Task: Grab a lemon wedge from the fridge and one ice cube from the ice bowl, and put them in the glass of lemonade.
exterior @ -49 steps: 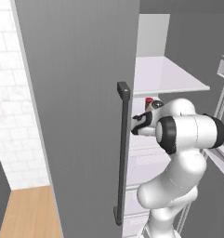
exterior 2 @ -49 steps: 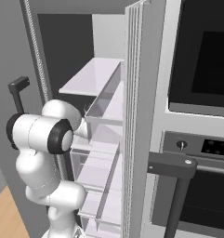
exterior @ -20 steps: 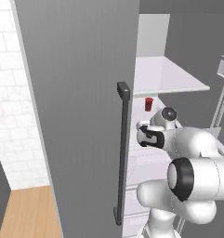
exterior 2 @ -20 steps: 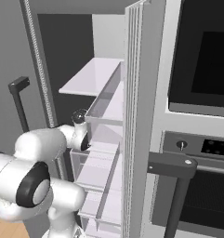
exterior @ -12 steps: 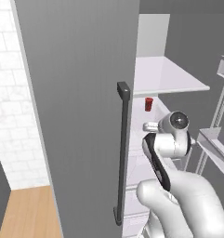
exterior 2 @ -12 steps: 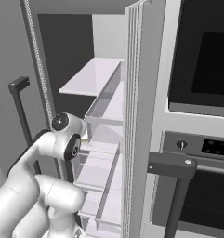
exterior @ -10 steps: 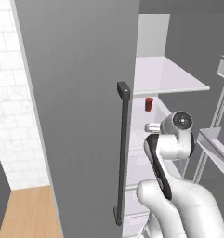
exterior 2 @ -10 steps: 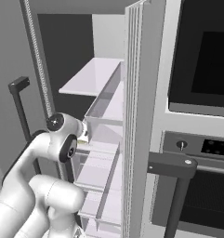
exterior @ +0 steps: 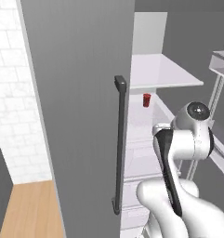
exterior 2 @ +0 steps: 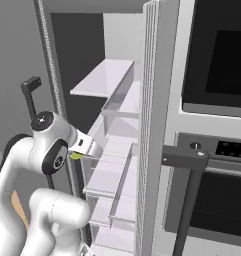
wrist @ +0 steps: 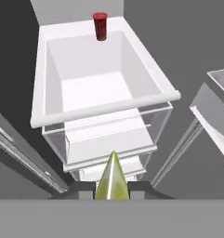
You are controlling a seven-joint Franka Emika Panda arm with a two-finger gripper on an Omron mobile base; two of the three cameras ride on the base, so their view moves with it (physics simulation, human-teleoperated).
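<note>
Gripping the lemon wedge [wrist: 112,179] between closed jaws, pointed end aimed straight out ahead along the line of the gripper [wrist: 112,193]. Hanging in front of the open fridge [exterior: 81,93], outside its shelves, the yellow-green piece also peeking out just beneath the hand in the right base view. Beyond the tip, clear drawers [wrist: 108,128] and a white shelf [wrist: 71,56]; farthest back, a small red can [wrist: 100,26]. Likely next: carrying the wedge away toward the glass of lemonade.

Flat, even rendered lighting, no glare. Soft shading inside the fridge [wrist: 104,88], no hard shadows. Sharp throughout, no edge distortion.
</note>
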